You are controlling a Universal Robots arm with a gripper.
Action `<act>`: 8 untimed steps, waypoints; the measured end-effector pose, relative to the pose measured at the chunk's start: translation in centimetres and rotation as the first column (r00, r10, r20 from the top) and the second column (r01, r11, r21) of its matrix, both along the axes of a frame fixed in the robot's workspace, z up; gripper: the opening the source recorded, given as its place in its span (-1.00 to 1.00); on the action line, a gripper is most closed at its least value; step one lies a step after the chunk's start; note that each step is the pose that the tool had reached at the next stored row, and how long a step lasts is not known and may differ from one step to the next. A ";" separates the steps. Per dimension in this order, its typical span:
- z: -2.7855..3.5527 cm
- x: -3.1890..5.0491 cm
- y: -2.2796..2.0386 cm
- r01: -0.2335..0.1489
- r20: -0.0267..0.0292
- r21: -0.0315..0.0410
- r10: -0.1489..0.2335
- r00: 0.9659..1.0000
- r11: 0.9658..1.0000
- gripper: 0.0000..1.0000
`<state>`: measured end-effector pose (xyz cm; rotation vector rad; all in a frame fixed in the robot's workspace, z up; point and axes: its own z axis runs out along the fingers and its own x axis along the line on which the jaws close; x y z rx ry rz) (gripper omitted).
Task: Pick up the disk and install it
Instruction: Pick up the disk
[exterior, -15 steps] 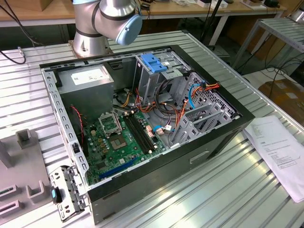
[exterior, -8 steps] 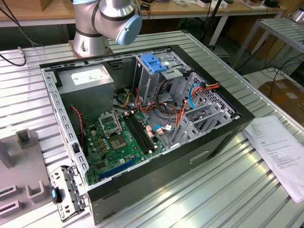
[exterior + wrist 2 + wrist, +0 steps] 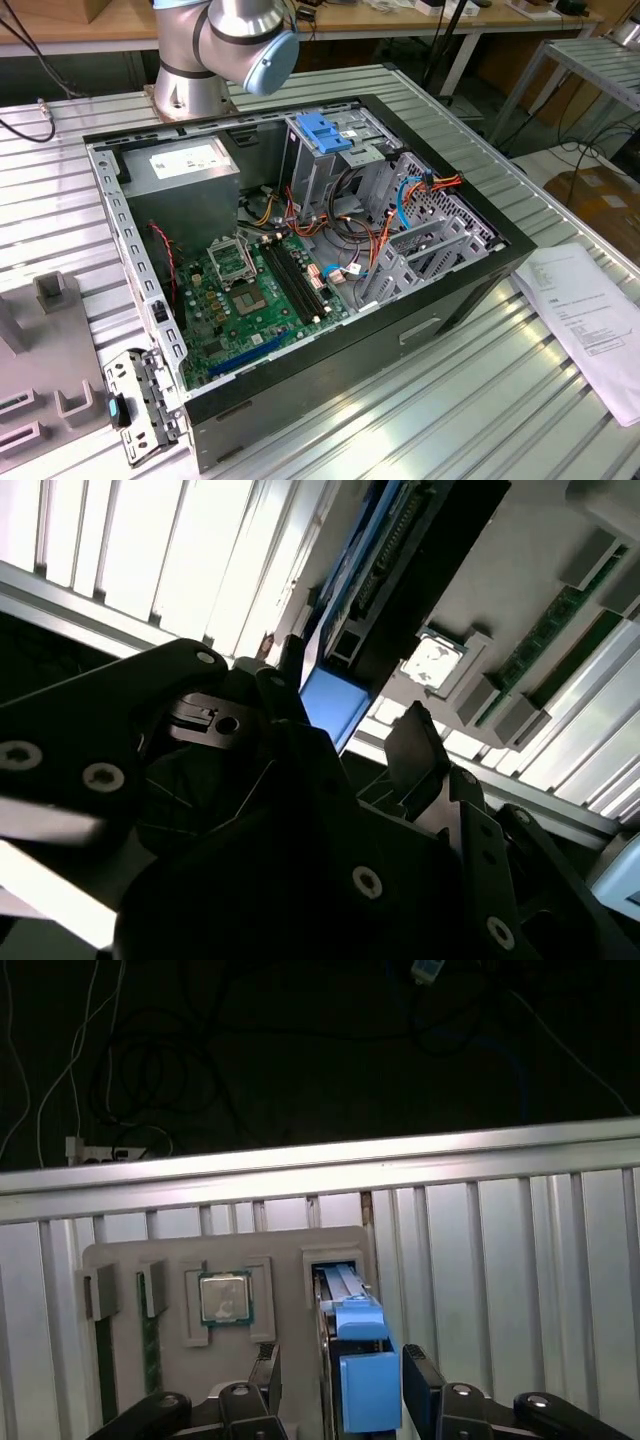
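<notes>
disk [image 3: 352, 1360] stands on edge in its slot in the grey fixture plate [image 3: 280, 1250], blue carrier rail toward the first wrist camera. CPU chip [image 3: 225, 1297] sits in the pocket beside it.

gripper [image 3: 342, 1380] straddles the disk. fingers [image 3: 265, 1368] are apart, one each side, not clamped. One pad looks nearly on the rail, the other shows a clear gap.

Reads as the pick step, pre-grasp; nothing installed yet.

Closing calls for centring first, or the disk gets shoved sideways in the slot.

Likely target: drive cage [image 3: 308, 180] under the blue handle [image 3: 322, 130], upper centre of the exterior view, inside the open PC case [image 3: 330, 390].
</notes>
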<state>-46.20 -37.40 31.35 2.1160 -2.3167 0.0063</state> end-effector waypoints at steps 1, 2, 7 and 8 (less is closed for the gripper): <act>-0.12 0.00 0.01 -0.005 0.002 0.000 0.005 1.000 1.000 0.20; -0.21 -0.01 0.02 -0.008 0.003 0.000 0.008 1.000 1.000 0.20; -0.73 -0.13 0.04 -0.011 0.006 0.001 0.011 1.000 1.000 0.20; -0.80 -0.13 0.05 -0.011 0.006 0.002 0.011 1.000 1.000 0.20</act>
